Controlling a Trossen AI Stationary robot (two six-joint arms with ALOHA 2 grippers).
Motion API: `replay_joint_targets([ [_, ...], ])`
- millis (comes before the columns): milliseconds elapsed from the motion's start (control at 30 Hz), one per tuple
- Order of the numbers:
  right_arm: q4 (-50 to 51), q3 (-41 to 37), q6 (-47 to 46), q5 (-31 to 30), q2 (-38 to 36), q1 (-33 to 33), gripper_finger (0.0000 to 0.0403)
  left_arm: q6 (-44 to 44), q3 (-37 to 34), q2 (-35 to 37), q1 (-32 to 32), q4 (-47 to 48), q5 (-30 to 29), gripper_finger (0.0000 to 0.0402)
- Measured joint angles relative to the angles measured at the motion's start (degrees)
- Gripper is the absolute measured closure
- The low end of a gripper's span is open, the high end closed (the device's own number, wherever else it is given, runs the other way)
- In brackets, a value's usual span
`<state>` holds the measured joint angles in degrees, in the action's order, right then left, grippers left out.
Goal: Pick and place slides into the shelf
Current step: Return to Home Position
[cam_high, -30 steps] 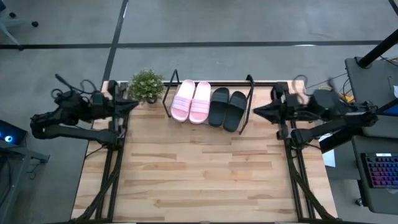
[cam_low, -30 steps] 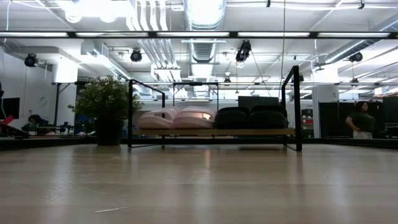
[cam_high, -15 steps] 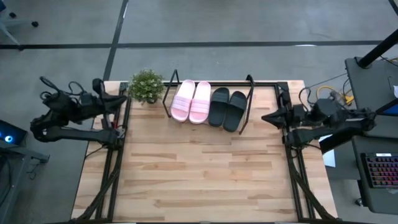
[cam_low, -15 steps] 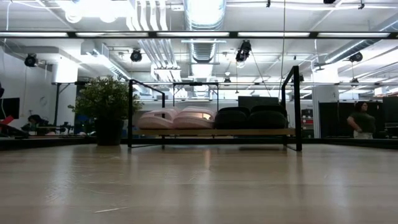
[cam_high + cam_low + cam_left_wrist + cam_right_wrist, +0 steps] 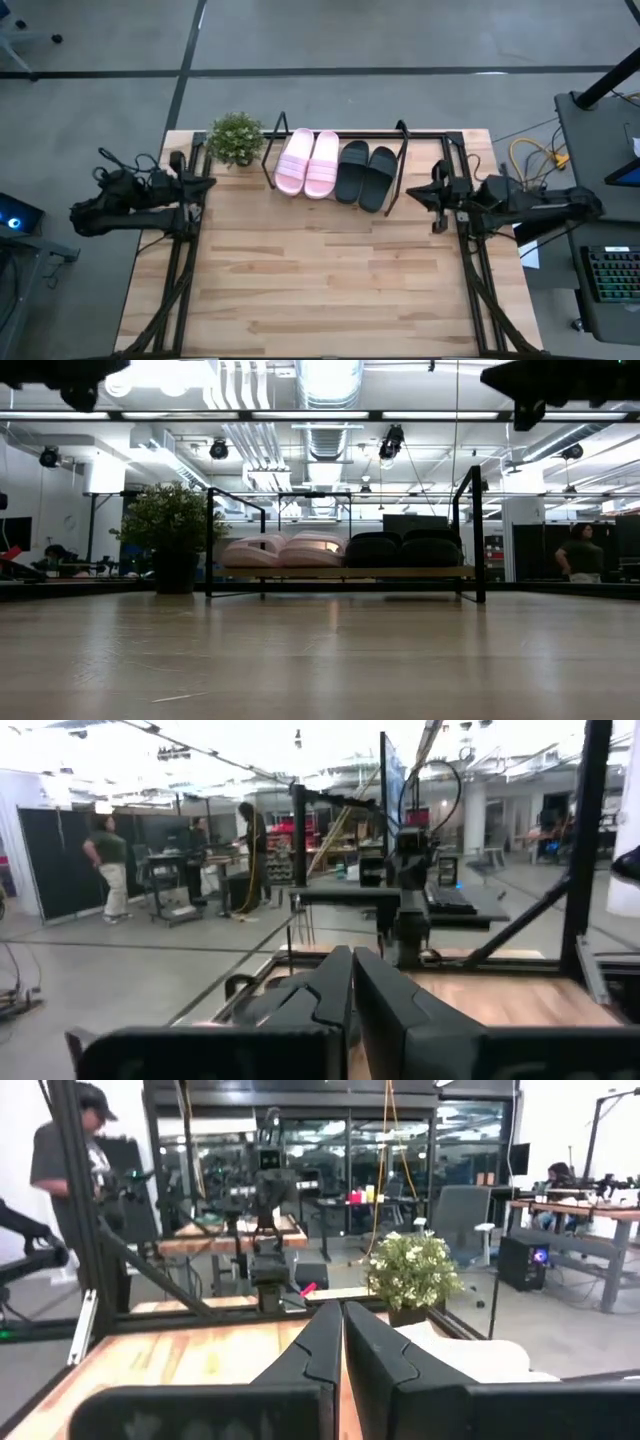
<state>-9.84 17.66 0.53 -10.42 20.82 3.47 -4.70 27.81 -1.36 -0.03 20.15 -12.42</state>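
All four slides rest on the shelf (image 5: 335,133) at the table's far edge: the pale pink pair (image 5: 308,162) on its left half, the black pair (image 5: 365,174) on its right, soles down on the wooden board (image 5: 340,572). My left gripper (image 5: 207,181) hovers at the table's left edge, shut and empty, its fingers (image 5: 352,982) pressed together. My right gripper (image 5: 415,192) hovers just right of the shelf, also shut and empty, fingertips (image 5: 340,1335) closed. Both arms appear only as dark shapes at the top of the low view.
A small potted plant (image 5: 236,138) stands at the far left corner beside the shelf. Black frame rails run along the table's left side (image 5: 190,230) and right side (image 5: 465,250). The bare wooden tabletop (image 5: 330,270) spreads in front of the shelf. People stand in the room beyond.
Both arms have swung back from the far edge toward the near side and come lower, now showing at the top of the low view. The left gripper ended at the left rail; the right gripper stayed just right of the shelf. The slides stayed still.
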Motion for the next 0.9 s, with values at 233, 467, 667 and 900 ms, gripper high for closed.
replay_joint_targets([
  [233,-12.38,-8.8,-0.4,1.58,0.0,-0.18,0.0395,-0.13,-5.17,-2.39,0.0,3.13,3.34,0.0401],
  [467,-11.53,-11.09,-3.15,1.81,0.44,-0.18,0.0395,3.02,-15.48,-0.43,0.03,-9.67,3.77,0.0401],
  [667,-11.36,-11.99,-3.69,3.14,1.91,-0.13,0.0395,4.41,-19.84,-0.67,0.02,-9.76,3.74,0.0401],
  [900,-12.59,-14.8,-6.15,3.37,4.27,-0.13,0.0395,4.43,-22.07,-0.61,0.02,-10.47,3.46,0.0401],
])
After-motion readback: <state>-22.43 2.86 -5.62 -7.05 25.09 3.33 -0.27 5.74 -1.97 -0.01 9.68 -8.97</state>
